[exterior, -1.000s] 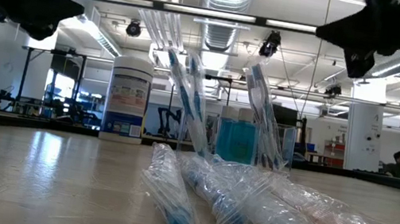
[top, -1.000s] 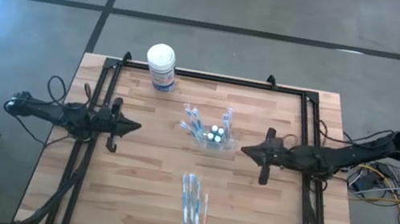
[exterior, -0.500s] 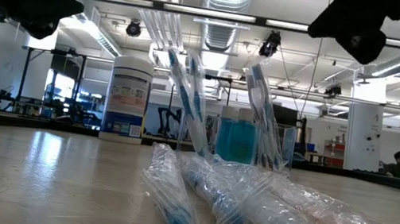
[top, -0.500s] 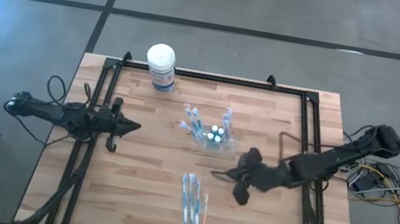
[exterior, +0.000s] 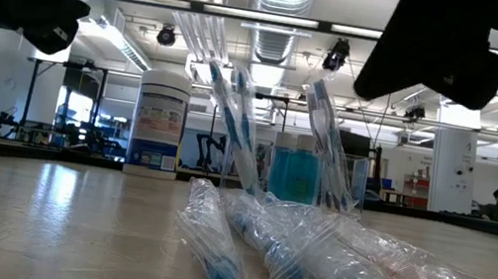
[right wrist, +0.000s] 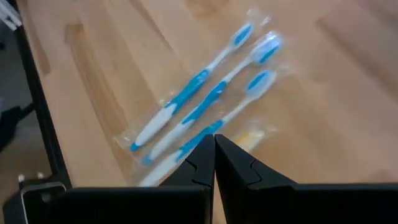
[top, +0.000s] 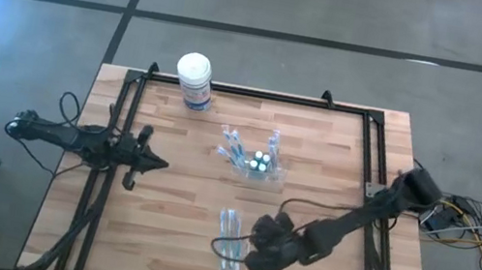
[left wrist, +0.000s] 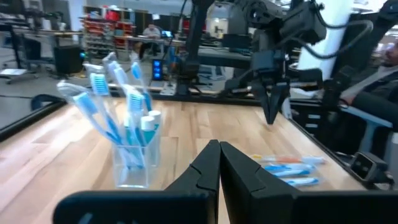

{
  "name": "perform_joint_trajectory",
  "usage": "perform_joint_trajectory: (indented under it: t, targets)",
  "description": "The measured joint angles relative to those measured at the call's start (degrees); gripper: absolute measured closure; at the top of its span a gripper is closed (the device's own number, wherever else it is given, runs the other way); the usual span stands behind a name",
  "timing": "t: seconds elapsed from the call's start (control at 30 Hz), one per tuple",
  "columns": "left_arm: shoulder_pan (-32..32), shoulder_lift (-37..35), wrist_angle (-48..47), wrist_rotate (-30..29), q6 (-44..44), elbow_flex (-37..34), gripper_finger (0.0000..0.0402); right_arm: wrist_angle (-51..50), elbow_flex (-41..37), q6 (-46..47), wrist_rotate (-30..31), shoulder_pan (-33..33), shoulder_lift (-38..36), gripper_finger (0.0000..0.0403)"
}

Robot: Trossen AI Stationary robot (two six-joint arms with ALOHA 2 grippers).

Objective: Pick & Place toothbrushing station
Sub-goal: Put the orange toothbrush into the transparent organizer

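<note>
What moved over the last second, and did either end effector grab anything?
The right end effector swung from beside the toothbrushing station to above the wrapped toothbrushes, fingers shut, holding nothing. The left end effector shifted slightly; station and canister stayed put.

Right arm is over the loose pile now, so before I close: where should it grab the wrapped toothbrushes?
Grip a wrapped toothbrush across its thin handle, mid-length, coming straight down. They lie flat, side by side on the table, so set the right gripper fingers crosswise to the handles. The fingers look shut; open first.
</note>
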Motion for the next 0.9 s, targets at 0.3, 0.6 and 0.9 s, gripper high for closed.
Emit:
perform_joint_trajectory:
  t: [0.3,0.6,0.9]
  targets:
    - [0.0,0.0,-0.1,1.2,0.0,0.0,0.039,-11.2,11.9,11.2,-2.9,0.3,12.5,0.0321]
    - [0.0,0.1,-0.5,2.2,2.8,0.0,0.039,-16.1,17.1,19.2,-4.8,0.7,17.5,0.0211]
    - [0.0,0.4,-1.0,3.4,2.9,0.0,0.039,-16.2,17.3,25.7,-5.6,0.6,18.3,0.0189]
